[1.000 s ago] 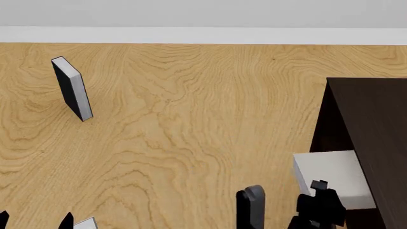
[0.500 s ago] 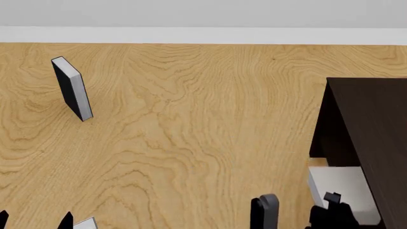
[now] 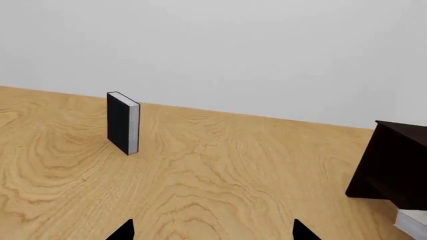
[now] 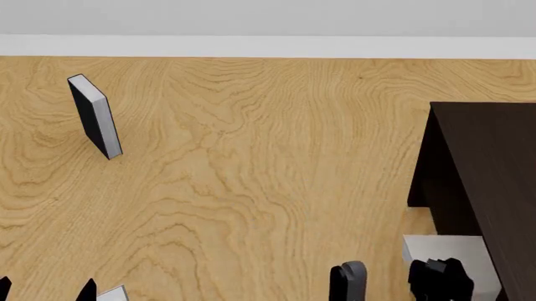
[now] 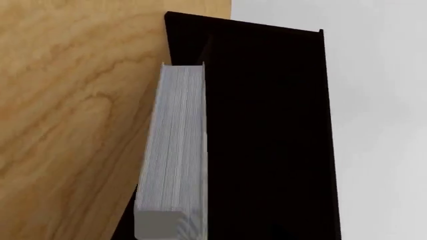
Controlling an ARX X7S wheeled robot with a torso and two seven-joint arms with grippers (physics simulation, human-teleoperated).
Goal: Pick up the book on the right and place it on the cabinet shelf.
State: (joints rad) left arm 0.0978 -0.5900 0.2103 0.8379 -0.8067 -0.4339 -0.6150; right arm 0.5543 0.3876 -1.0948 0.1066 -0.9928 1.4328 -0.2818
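Note:
The light grey book (image 4: 448,251) sticks out of the open left side of the dark brown cabinet (image 4: 494,163), with part of it under the cabinet top. My right gripper (image 4: 440,279) sits over the book's near end, shut on it. In the right wrist view the book's white page edges (image 5: 175,150) run along the cabinet's black inside (image 5: 267,130). The cabinet shelf cannot be made out in that dark, and my own fingers do not show there. My left gripper (image 4: 46,292) (image 3: 213,233) stands open at the near left, holding nothing.
A black-covered book (image 4: 95,116) (image 3: 123,122) stands upright on the wooden floor (image 4: 251,157) at the far left. A white skirting board (image 4: 268,46) and a grey wall close the back. A dark and grey part of my right arm (image 4: 348,282) shows left of the held book.
My right gripper has carried the book to the right and nearer, further under the cabinet top, so less of its grey cover shows. The left arm and the black-covered book have not moved.

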